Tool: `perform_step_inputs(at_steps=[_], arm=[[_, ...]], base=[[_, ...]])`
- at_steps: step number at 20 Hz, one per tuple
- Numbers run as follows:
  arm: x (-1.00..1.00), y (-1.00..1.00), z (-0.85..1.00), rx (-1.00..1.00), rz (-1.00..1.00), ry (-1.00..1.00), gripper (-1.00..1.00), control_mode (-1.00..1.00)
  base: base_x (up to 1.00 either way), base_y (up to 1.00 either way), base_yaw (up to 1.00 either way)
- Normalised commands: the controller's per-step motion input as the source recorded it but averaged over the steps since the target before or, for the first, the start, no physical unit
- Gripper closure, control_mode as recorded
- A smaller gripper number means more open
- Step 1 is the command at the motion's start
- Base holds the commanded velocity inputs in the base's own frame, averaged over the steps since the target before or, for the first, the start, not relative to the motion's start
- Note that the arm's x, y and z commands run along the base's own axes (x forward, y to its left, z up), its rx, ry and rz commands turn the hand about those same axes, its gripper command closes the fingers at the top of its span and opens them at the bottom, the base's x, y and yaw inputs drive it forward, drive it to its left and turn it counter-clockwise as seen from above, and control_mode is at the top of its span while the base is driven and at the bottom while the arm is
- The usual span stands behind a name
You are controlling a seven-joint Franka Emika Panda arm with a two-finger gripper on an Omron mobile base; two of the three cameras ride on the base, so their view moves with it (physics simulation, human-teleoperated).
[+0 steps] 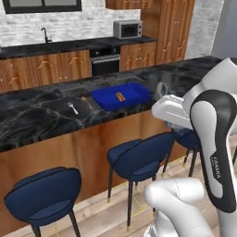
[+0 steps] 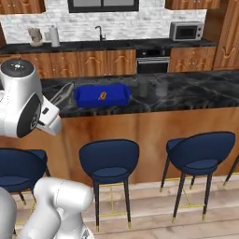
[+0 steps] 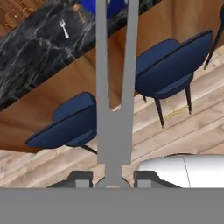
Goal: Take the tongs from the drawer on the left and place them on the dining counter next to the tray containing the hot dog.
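Grey tongs (image 3: 114, 87) held off counter; blue tray (image 1: 121, 96) on dining counter (image 1: 41, 115).

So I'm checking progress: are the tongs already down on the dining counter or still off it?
Still off it. The tongs stand between the gripper fingers, over the stools, short of the dining counter.

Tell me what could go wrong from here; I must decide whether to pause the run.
The tongs sit between the pincer fingers at their joined end alone, so they may swing or slip. Their long arms jut toward the blue tray and could knock it, or the fork on the dining counter.
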Motion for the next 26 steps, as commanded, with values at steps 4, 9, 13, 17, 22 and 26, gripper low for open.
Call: perform_step_inputs(at_steps=[4,9,13,17,22,26], arm=[[0.00,0.00,0.00,0.00,0.00,0.00,1.00,1.00],[0.00,0.00,0.00,0.00,0.00,0.00,1.00,1.00],[0.00,0.00,0.00,0.00,0.00,0.00,1.00,1.00],[0.00,0.00,0.00,0.00,0.00,0.00,1.00,1.00],[0.14,0.54,0.00,-0.03,0.00,0.04,1.00,-1.00],[0.29,0.96,-0.11,-0.02,0.15,0.08,1.00,-1.00]], base=[[0.83,0.67,-0.18],[0.83,0.70,-0.18],[0.76,0.80,-0.17],[0.66,0.93,-0.17],[0.20,0.40,-0.04],[0.00,0.00,0.00]])
